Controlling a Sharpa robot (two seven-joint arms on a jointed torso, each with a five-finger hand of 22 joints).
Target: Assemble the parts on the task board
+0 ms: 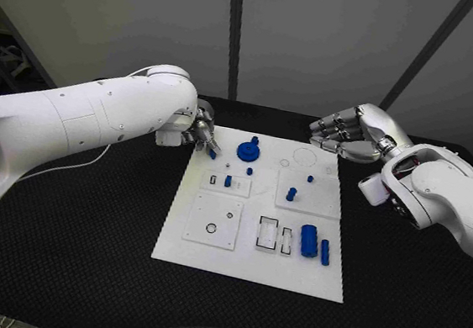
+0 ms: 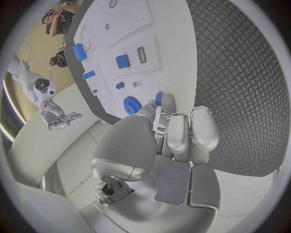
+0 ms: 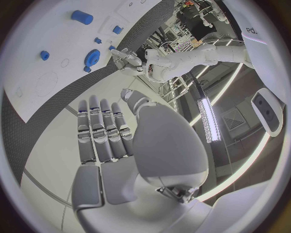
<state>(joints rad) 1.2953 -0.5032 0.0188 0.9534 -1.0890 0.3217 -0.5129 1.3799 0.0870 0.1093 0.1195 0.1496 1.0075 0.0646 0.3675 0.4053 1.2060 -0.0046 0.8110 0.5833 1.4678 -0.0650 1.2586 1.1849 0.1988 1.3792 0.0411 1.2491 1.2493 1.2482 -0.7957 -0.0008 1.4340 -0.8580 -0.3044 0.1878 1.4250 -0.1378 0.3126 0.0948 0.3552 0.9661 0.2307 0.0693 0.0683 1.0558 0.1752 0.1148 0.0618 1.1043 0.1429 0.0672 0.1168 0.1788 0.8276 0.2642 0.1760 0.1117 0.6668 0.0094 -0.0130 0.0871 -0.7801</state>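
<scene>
The white task board lies in the middle of the black table. My left hand hovers at its far left corner and pinches a small blue part at its fingertips; that part is just beside the blue gear. The gear stands on the board's far end. Short blue pegs stand in the middle blocks. A blue cylinder and a thin blue rod lie near the right edge. My right hand hangs past the far right corner, fingers straight, holding nothing.
A black ridged mat covers the table around the board. A white cable runs under my left arm. Grey wall panels stand right behind the table's far edge.
</scene>
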